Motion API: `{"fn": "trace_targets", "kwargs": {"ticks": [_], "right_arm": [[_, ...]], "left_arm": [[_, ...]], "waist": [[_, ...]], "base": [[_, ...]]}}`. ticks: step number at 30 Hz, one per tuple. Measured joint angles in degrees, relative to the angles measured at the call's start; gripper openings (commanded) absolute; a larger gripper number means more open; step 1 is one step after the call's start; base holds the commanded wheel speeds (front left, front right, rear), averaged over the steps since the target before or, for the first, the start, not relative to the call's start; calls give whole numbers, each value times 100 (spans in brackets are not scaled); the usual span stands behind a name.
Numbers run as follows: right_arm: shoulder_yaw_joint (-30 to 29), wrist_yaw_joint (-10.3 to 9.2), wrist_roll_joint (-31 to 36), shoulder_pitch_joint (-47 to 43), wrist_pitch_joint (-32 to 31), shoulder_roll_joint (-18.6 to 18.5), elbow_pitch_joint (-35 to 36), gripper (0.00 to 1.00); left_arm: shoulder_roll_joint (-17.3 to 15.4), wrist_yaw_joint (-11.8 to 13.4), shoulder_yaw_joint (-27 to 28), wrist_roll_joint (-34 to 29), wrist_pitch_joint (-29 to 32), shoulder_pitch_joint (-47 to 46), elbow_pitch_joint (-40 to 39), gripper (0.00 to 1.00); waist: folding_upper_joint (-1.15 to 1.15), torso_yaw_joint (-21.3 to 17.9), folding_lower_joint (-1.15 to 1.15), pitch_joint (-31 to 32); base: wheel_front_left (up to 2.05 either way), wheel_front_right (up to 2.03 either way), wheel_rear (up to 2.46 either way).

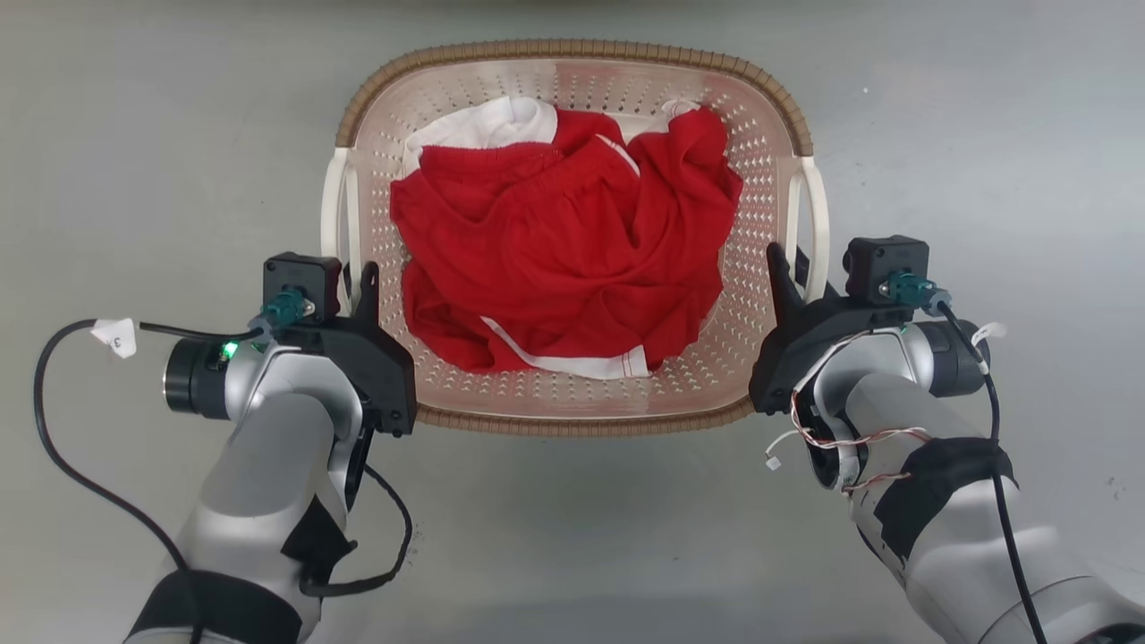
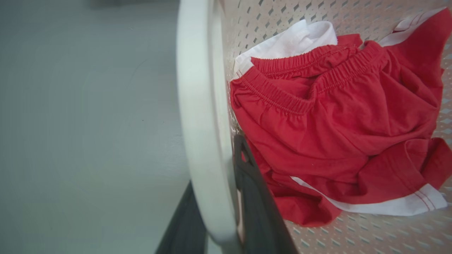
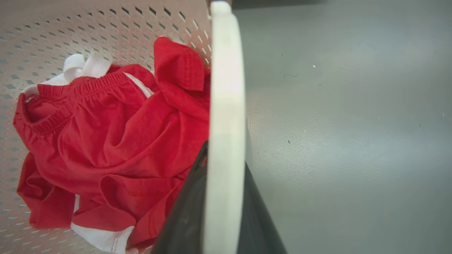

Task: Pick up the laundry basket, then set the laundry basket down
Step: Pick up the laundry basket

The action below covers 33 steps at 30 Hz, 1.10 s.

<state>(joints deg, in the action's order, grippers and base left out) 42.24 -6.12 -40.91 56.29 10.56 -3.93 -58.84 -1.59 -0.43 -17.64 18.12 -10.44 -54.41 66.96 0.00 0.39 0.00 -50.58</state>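
Observation:
The laundry basket, pale pink and perforated with a brown woven-look rim, sits in the middle of the head view with red and white clothes piled inside. My left gripper is shut around the white left handle. In the left wrist view that handle runs between the two dark fingers. My right gripper is shut around the white right handle, and the right wrist view shows that handle pinched between its fingers. I cannot tell whether the basket touches the floor.
Grey floor lies on all sides of the basket. Black cables loop off both forearms near the bottom of the head view.

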Motion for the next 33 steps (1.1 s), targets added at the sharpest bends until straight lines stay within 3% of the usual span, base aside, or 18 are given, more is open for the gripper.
{"fn": "trace_targets", "kwargs": {"ticks": [17, 33], "right_arm": [[531, -44, -492, -681, -115, -8, -120, 0], [1066, -94, -1057, -1691, -519, -4, -140, 0]], "left_arm": [[-24, 114, -732, 656, 34, 806, -42, 0], [-59, 245, -1441, 1329, 441, 1861, -158, 0]], "waist": [[0, -97, -1, 929], [-1, -101, -1, 2172]], "base": [[0, 0, 0], [0, 0, 0]]}}
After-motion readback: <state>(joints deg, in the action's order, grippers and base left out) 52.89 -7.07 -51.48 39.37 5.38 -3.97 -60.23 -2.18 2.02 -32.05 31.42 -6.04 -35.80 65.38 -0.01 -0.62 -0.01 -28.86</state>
